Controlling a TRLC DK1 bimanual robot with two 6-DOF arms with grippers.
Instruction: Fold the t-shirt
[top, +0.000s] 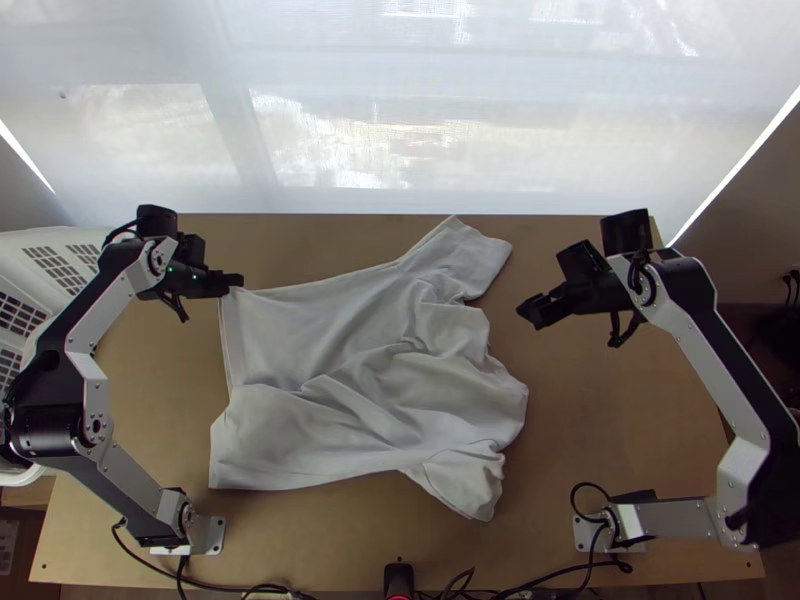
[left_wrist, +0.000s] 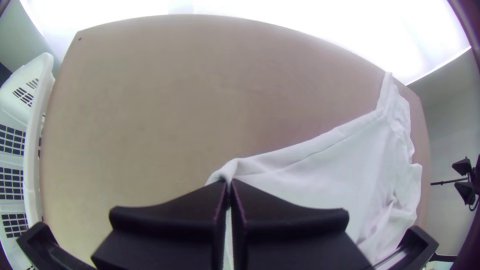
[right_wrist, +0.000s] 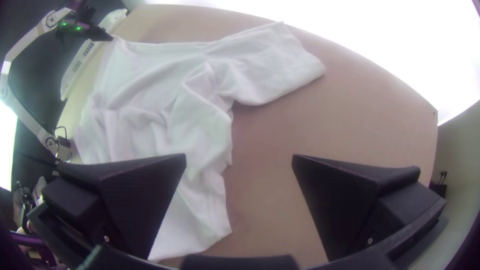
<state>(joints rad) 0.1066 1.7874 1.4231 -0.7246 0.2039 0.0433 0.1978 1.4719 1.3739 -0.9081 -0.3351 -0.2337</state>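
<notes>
Left gripper (top: 236, 281), jaws clamped on the t-shirt (top: 330, 335), apparently at its hem; right gripper (top: 529, 311), jaws wide apart

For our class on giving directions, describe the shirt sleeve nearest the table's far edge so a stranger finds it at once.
On the light wooden table lies a rumpled white T-shirt, one corner in the left end effector. Follow the shirt's far side from that corner to this sleeve; the other sleeve lies toward the table's near edge.
</notes>
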